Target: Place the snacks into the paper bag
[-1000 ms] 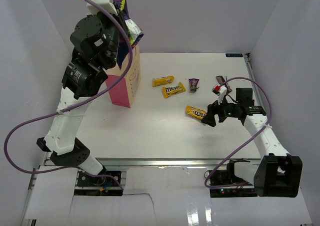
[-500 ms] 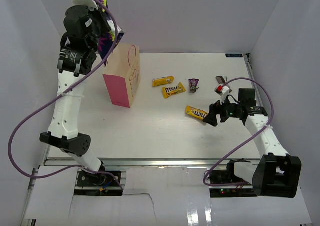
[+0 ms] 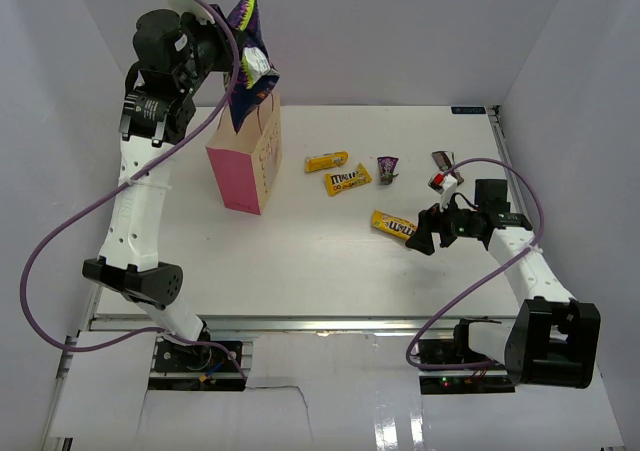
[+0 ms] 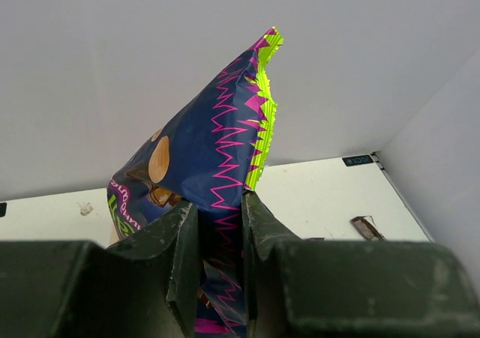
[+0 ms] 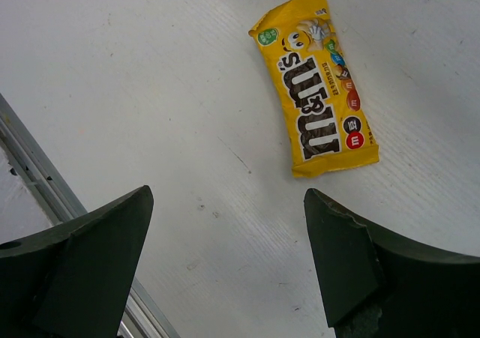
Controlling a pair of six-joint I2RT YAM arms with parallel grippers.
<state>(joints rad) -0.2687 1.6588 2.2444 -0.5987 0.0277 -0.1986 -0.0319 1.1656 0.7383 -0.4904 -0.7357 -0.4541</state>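
upper left, left gripper (image 4: 221, 207) clamps the chip bag (image 3: 250, 59), long axis upright, over the paper bag (image 3: 240, 176); right gripper (image 5: 225, 203) open wide.

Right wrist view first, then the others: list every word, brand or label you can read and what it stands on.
"m&m's": on the yellow candy packet, right wrist view.
Small print on that packet: too small to read.
Green lettering on the purple chip bag in the left claw: cut off, unreadable.
Black label at the far edge of the table: too small.
Print on the paper bag: blurred.
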